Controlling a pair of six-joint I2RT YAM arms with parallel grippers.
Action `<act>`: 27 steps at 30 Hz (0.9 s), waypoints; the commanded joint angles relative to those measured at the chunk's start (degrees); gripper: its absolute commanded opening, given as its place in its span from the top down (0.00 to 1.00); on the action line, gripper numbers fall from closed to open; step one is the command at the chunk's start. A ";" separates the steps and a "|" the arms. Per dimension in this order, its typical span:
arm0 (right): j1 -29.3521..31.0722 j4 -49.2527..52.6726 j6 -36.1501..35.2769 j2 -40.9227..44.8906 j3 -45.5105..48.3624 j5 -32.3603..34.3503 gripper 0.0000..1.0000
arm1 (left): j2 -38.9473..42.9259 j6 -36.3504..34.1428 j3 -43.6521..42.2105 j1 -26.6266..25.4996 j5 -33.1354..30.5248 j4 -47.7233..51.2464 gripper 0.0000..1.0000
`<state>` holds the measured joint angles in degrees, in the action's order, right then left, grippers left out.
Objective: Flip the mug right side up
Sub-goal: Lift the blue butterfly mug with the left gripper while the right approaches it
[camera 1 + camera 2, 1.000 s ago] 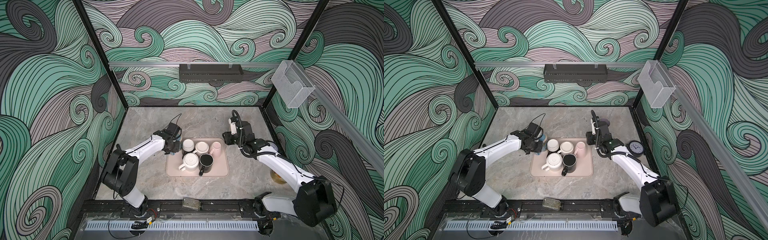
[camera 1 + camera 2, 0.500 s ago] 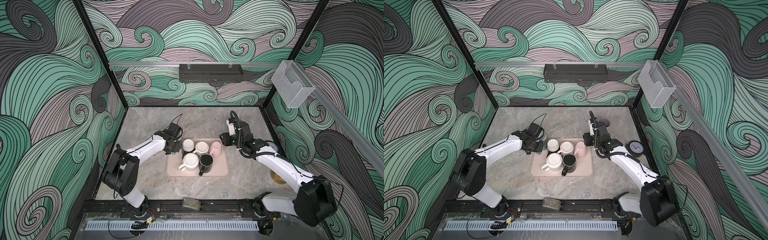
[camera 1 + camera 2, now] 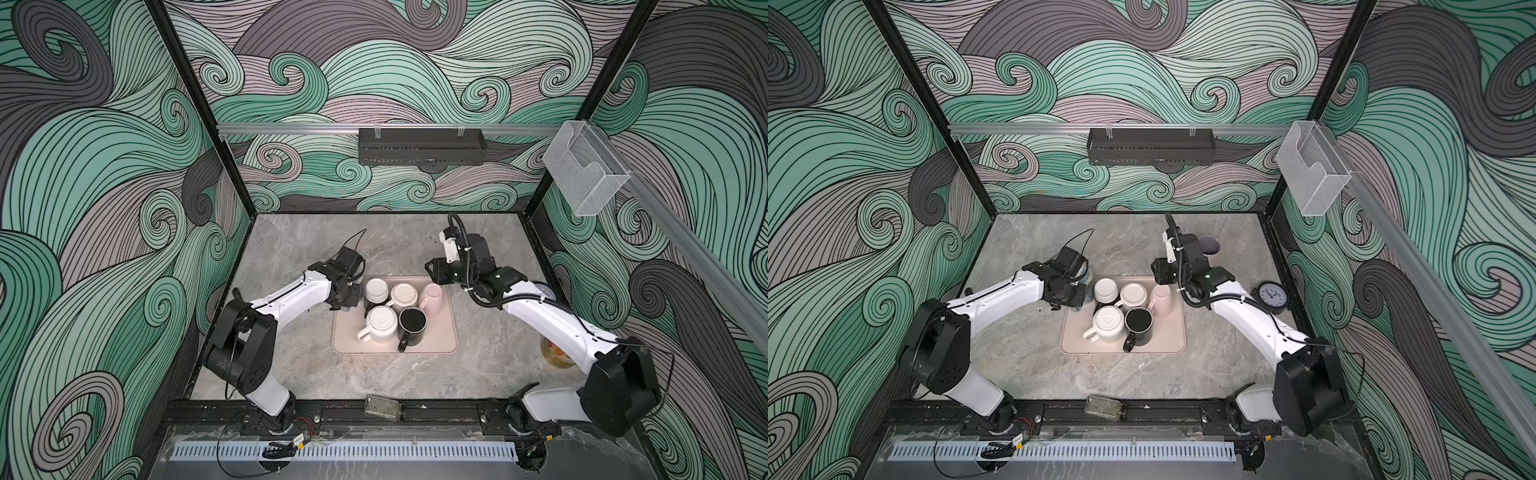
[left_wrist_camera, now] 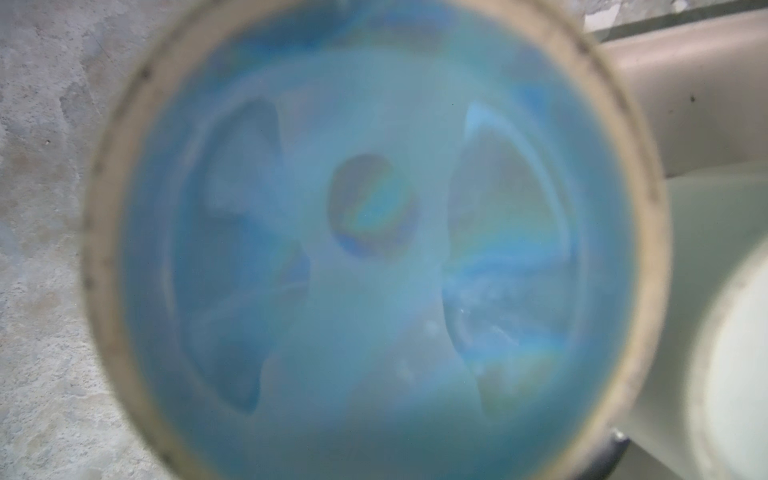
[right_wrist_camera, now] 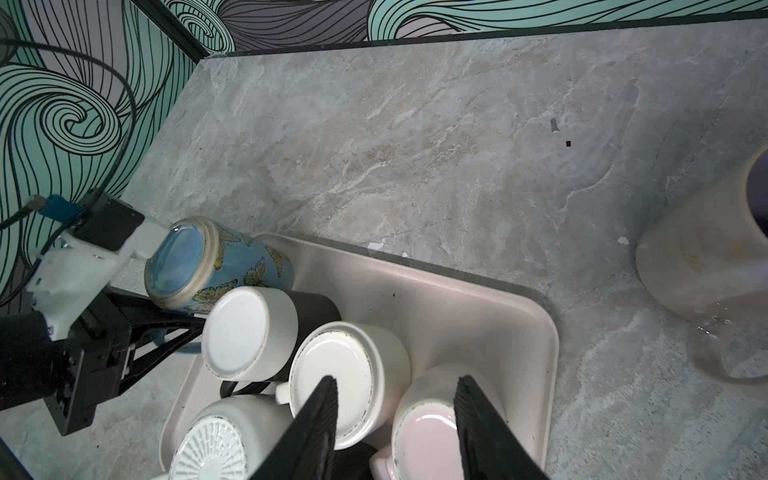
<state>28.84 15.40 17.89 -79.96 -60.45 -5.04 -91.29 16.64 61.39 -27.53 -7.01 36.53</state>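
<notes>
Right wrist view shows the blue mug (image 5: 216, 266) tipped over at the far corner of the tray (image 5: 415, 270), its base turned toward the left arm and its mouth toward the tray. It sits just beside an upside-down black mug (image 5: 253, 328). The likely trouble is the narrow hold. As the mug is rotated it could swing or slip in the fingers, or its body could knock the black mug or catch the tray rim. The left gripper (image 5: 195, 330) is clamped on the mug's handle (image 5: 187, 348). The left wrist view shows mostly the blurred blue base. The right gripper (image 5: 397, 380) has its jaws partly apart over the pink mug (image 5: 424, 432) and grasps nothing. Whether it touches that mug I cannot tell.
</notes>
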 commanded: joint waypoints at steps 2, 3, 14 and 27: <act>0.77 -1.39 1.22 -2.46 -2.16 -2.02 0.53 | 2.28 -0.90 2.31 -0.30 -1.70 2.88 1.00; 0.82 -1.59 1.30 -2.94 -2.66 -2.71 0.53 | 2.56 -0.91 2.64 -0.33 -1.86 3.03 1.00; 1.00 -5.45 3.60 -4.10 -4.50 -8.18 0.53 | 7.51 -0.94 6.81 -0.42 0.07 2.75 1.00; 1.04 -11.03 9.73 -3.18 -3.81 -14.55 0.54 | 16.85 -0.28 7.83 -0.33 3.90 -4.87 1.00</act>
<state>29.63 7.09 25.21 -84.53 -63.68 -16.88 -78.76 15.90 65.78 -27.57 -4.16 39.00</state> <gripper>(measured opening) 0.465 0.210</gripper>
